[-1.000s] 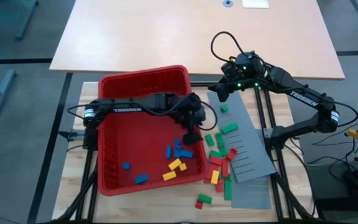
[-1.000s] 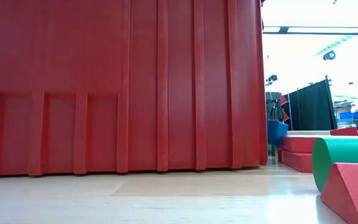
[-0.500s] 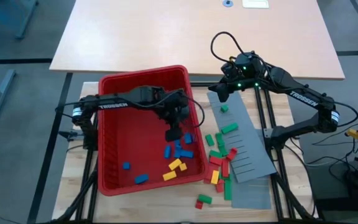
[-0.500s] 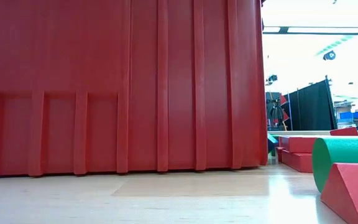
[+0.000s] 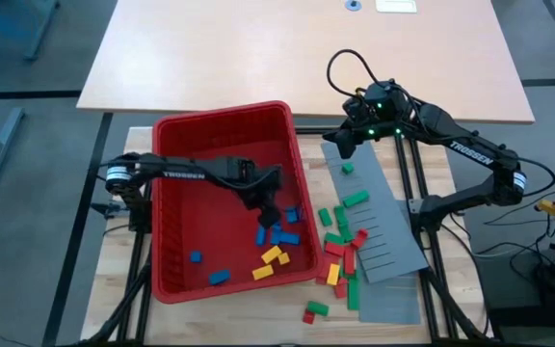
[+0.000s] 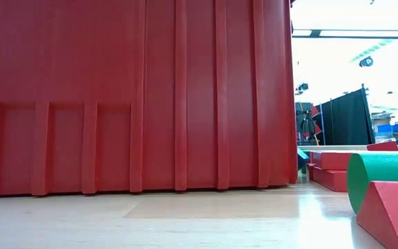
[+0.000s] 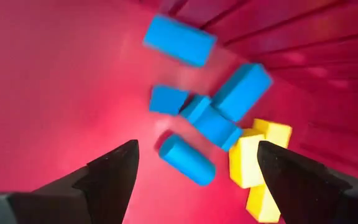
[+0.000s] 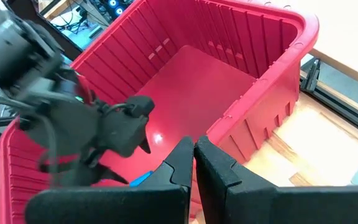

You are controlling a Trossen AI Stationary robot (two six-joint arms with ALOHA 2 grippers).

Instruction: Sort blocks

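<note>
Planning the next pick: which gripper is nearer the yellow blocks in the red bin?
Left. The left gripper hangs open inside the red bin, just above the yellow blocks. The right gripper sits shut outside the bin, beyond its far corner.

Both arms are dark, slender and jointed, with white "TROSSEN" lettering along the links. Black cables loop over the right arm's wrist, where small green lights glow. The left pincer (image 7: 194,171) has black, wedge-shaped fingers (image 7: 114,174).
</note>
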